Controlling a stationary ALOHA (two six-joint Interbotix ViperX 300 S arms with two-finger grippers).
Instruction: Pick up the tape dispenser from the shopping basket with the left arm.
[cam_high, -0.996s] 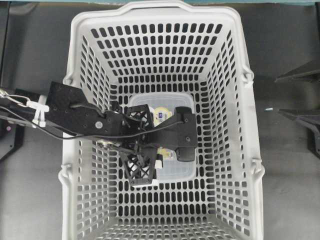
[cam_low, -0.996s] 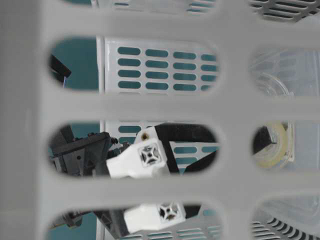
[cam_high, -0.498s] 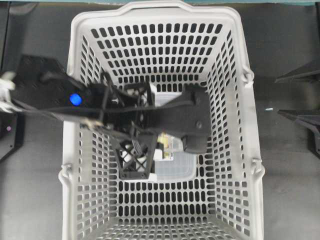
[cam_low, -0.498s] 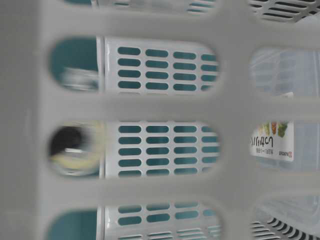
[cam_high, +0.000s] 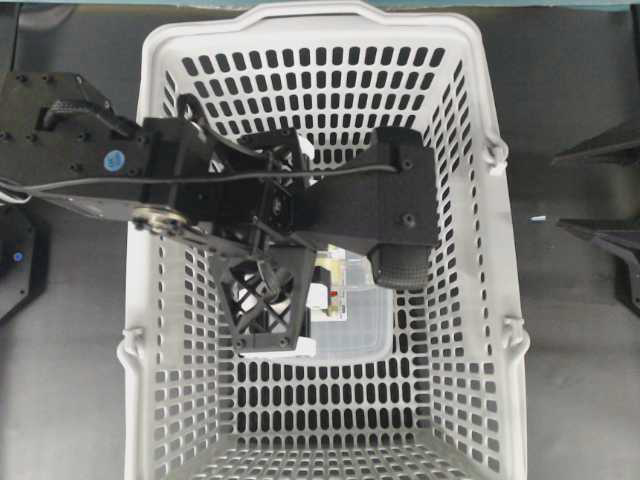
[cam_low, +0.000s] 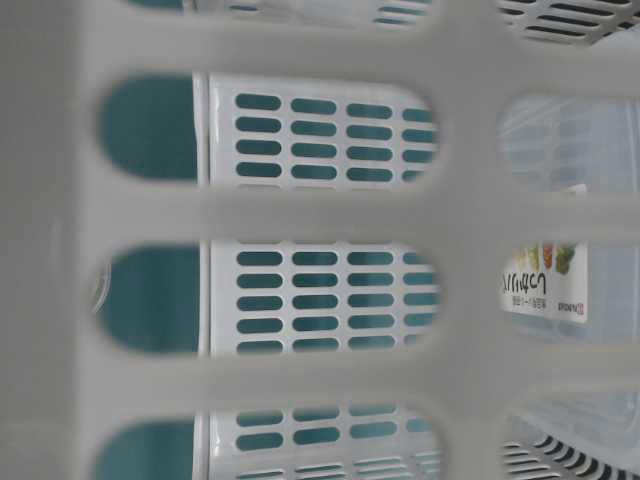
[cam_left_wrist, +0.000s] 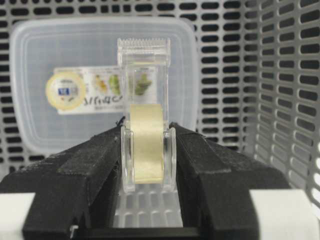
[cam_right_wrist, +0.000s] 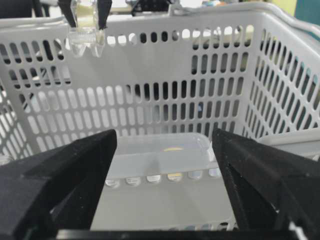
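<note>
Left pincer (cam_left_wrist: 148, 150) clamped on the tape dispenser (cam_left_wrist: 146, 135), held above the flat container (cam_left_wrist: 35, 75) on the shopping basket (cam_left_wrist: 280, 75) floor. Grip looks narrow, probably; the smooth plastic could slip. Right pincer (cam_right_wrist: 162, 185) wide apart, outside.

The clear plastic tape dispenser (cam_left_wrist: 145, 125) held pale yellow tape; the slotted plastic shopping basket (cam_high: 480, 260) was light grey.

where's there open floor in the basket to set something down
Open slotted floor of the basket lies between the flat clear box and the near wall, plus a strip by the right wall. The middle is crowded: left gripper, shut on the tape dispenser, hangs over it.
</note>
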